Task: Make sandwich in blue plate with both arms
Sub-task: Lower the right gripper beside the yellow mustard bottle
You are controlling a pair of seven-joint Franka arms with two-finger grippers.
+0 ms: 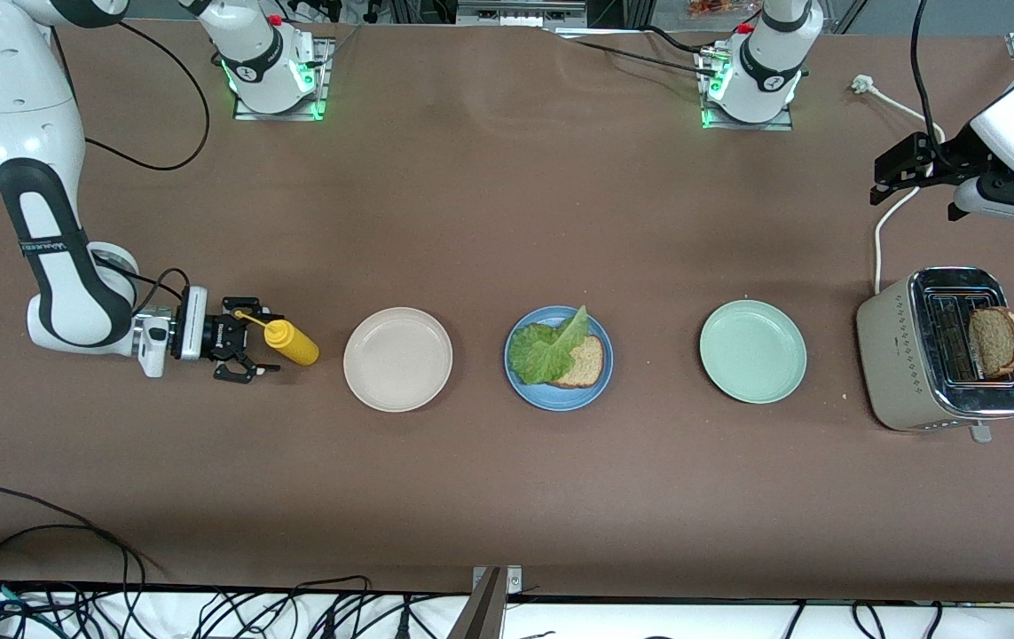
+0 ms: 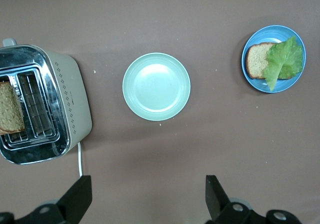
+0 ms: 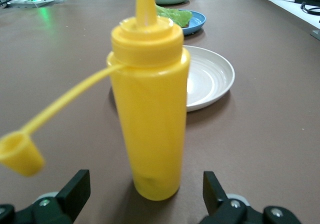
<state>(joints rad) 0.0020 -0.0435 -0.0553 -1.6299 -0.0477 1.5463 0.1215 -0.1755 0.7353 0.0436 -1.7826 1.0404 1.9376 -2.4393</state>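
Nearest the front camera in the row of dishes, the round, shallow, medium-blue plastic plate [image 1: 559, 390] with its raised rim sits mid-table. On it lies one square slice of brown wholegrain bread [image 1: 585, 364] with a darker crust, and a crinkled green lettuce leaf [image 1: 546, 349] overlaps that slice and the plate's rim. Beside it, toward the right arm's end, rests a smooth beige-white round plate [image 1: 397, 358]; toward the left arm's end, a pale mint-green round plate [image 1: 752, 351], its surface glossy.

At the left arm's end stands a boxy cream toaster [image 1: 892, 355] with a shiny chrome top, and a second grainy brown bread slice [image 1: 996, 341] stands up out of one slot.

At the right arm's end, the right gripper [image 1: 249, 345] lies low at the table with its black fingers spread wide on either side of an upright yellow plastic squeeze bottle [image 1: 291, 343], not clamping it; the bottle's tethered cap [image 3: 19, 155] hangs loose.

The left gripper [image 1: 884, 177] hangs released in the air, fingers spread, above the table farther back than the toaster.
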